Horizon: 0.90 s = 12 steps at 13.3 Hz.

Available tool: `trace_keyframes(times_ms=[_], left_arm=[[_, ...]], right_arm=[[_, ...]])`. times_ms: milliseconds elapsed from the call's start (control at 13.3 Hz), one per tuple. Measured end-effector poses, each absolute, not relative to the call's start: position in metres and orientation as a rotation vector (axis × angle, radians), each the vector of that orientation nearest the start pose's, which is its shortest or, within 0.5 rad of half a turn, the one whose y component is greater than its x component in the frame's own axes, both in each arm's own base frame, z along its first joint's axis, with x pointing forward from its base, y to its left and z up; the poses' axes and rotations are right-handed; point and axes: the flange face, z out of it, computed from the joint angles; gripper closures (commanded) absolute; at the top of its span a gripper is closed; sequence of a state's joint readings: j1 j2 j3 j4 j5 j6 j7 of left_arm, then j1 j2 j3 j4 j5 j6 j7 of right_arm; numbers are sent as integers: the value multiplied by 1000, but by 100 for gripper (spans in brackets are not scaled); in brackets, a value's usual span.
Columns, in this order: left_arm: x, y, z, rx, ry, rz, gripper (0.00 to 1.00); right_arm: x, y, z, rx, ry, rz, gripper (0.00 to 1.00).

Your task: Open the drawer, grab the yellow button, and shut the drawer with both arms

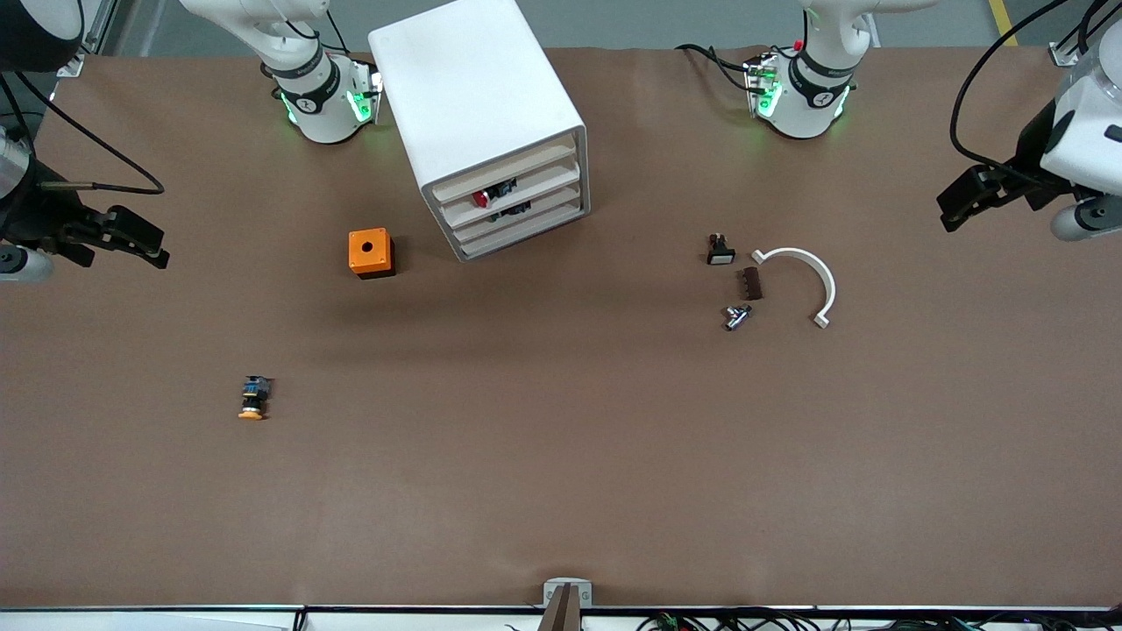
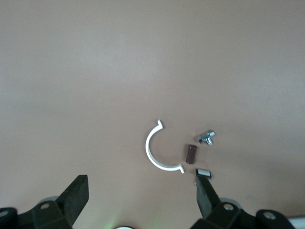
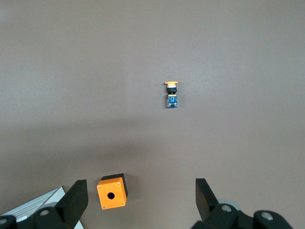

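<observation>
The white cabinet stands between the two arm bases. Its top drawer is shut, like the two lower drawers. The button, with an orange-yellow cap and a blue rear end, lies on its side on the bare table toward the right arm's end. In the right wrist view, the button lies well clear of the fingers. My right gripper hangs open and empty over that end of the table. Over the left arm's end, my left gripper is open and empty too.
An orange cube with a hole sits beside the cabinet. Toward the left arm's end lie a white half-ring clamp, a brown block, a small metal fitting and a small black-and-white switch. A red-capped button shows between the drawers.
</observation>
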<state>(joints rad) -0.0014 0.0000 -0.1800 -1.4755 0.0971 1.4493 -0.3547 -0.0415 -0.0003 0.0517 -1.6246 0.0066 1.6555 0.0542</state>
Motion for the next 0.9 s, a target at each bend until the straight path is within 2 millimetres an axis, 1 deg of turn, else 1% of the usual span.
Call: trace_keyframes(times_ms=[75, 301, 602, 752, 902], left_arm=[[530, -86, 656, -3043, -256, 7, 0], [513, -80, 644, -3073, -110, 33, 0], [489, -79, 639, -3075, -69, 40, 0], [486, -79, 638, -3075, -68, 35, 0], [488, -78, 636, -3075, -69, 33, 0]], right_arm=[[562, 6, 607, -3133, 70, -49, 0], [562, 6, 607, -3133, 71, -49, 0], [562, 6, 607, -3133, 71, -48, 0], [562, 6, 607, -3133, 71, -48, 0], [562, 6, 607, -3133, 71, -48, 0]])
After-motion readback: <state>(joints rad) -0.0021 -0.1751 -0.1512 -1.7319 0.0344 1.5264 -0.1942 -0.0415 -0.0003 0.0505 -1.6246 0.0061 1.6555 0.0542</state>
